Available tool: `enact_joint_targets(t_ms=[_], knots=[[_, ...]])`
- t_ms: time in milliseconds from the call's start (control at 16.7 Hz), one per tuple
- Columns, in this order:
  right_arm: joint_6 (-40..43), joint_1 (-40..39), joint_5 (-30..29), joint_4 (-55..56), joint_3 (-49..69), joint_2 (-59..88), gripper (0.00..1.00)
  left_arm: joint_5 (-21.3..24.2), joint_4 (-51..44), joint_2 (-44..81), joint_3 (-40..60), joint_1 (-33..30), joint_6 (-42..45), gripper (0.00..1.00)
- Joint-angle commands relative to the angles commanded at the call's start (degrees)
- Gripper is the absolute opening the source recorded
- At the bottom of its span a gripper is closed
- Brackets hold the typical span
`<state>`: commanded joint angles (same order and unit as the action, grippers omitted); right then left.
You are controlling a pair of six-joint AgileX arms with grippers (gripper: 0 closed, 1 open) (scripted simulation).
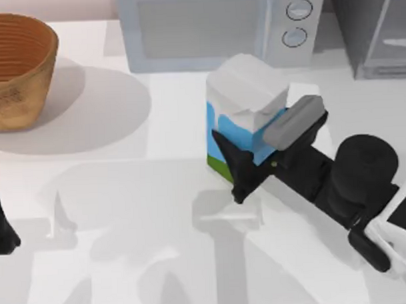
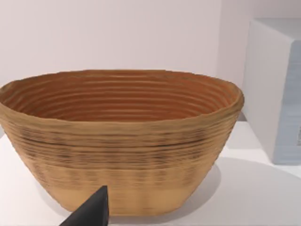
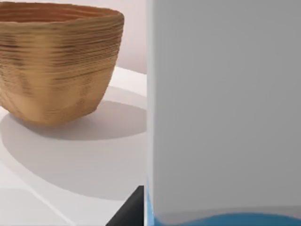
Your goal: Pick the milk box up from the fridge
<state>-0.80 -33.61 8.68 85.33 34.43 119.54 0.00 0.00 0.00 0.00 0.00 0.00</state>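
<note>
R gripper (image 1: 256, 157) fingers clamped on upright milk box (image 1: 244, 100) mid-table; L gripper (image 1: 2, 232) parked at left edge, can't tell its state.

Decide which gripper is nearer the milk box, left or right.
Right. The right gripper has its fingers on either side of the milk box. The left gripper sits far away at the table's left edge.

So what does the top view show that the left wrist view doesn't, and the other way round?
Top view alone: the milk box clamped by the right gripper, and the fridge at the table's far right. Left wrist view alone: the basket's ribbed interior side-on, with a dark finger tip in front. Both share the basket, the microwave and the white table.
</note>
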Motion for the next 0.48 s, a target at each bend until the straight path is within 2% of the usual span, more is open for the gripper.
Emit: enact_joint_targets(t_ms=[180, 480], knots=[[0.00, 0.00, 0.00, 0.00, 0.00, 0.00, 0.98, 0.00, 0.00, 0.00, 0.00, 0.00, 0.00, 1.00], [0.00, 0.00, 0.00, 0.00, 0.00, 0.00, 1.00, 0.00, 0.00, 0.00, 0.00, 0.00, 0.00, 1.00]])
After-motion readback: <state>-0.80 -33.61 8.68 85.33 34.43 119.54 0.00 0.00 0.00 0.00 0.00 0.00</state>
